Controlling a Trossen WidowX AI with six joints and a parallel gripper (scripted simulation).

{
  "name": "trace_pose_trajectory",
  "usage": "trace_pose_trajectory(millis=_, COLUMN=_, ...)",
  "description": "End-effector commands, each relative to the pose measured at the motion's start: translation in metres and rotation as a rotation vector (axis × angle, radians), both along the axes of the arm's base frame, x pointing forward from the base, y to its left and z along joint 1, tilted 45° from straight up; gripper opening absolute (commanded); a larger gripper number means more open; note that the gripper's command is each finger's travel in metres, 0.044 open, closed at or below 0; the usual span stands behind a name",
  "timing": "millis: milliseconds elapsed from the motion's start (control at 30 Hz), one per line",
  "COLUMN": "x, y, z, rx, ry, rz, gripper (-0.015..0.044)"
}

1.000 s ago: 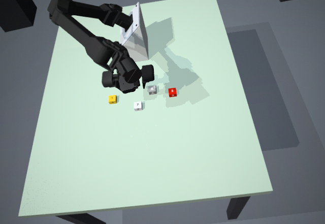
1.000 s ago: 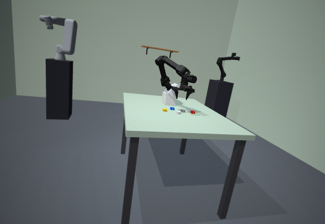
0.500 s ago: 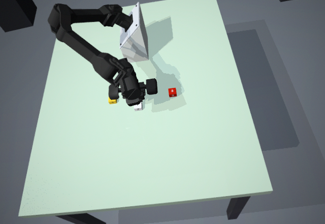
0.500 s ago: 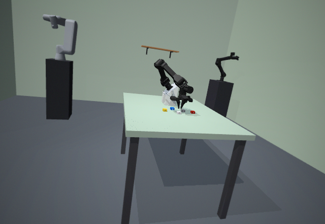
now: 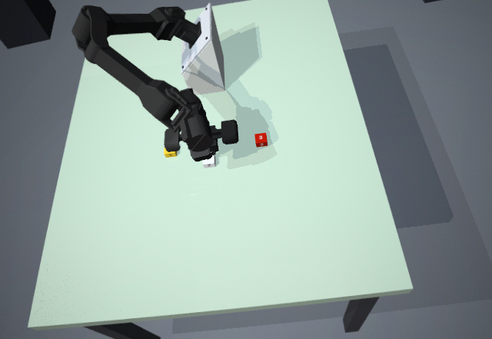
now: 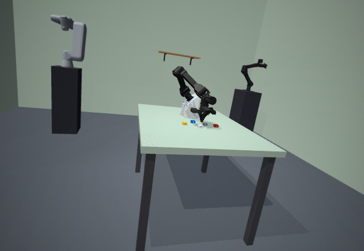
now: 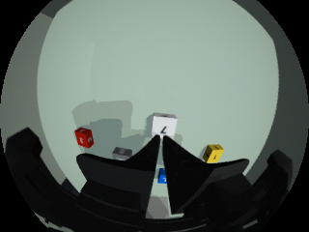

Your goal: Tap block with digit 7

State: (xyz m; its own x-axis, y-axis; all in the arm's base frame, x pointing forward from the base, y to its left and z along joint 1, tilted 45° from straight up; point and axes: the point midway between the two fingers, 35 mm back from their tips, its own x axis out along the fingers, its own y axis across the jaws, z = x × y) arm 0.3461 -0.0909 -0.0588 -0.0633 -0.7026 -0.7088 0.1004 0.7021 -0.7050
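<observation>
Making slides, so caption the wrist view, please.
Shut black parallel-jaw gripper pointing at white cube block, flanked by red cube block and yellow cube block.

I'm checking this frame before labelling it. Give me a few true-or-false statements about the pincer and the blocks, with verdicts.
1. The pincer has its fingers drawn together. True.
2. The red block is hidden under the arm. False: it lies uncovered on the table, apart from the arm.
3. The yellow block is clamped between the fingers. False: it sits on the table, off to one side of them.
4. In the wrist view, the white block lies just beyond the fingertips. True.
</observation>
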Motion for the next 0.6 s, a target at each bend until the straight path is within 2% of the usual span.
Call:
trace_pose_trajectory(millis=0, x=-0.002, y=-0.004, z=-0.004, rx=-0.005, ry=0.007, rz=0.003, gripper=0.002)
trace_pose_trajectory(millis=567, x=-0.004, y=-0.019, z=-0.019, rx=-0.006, ry=0.008, rz=0.003, gripper=0.002)
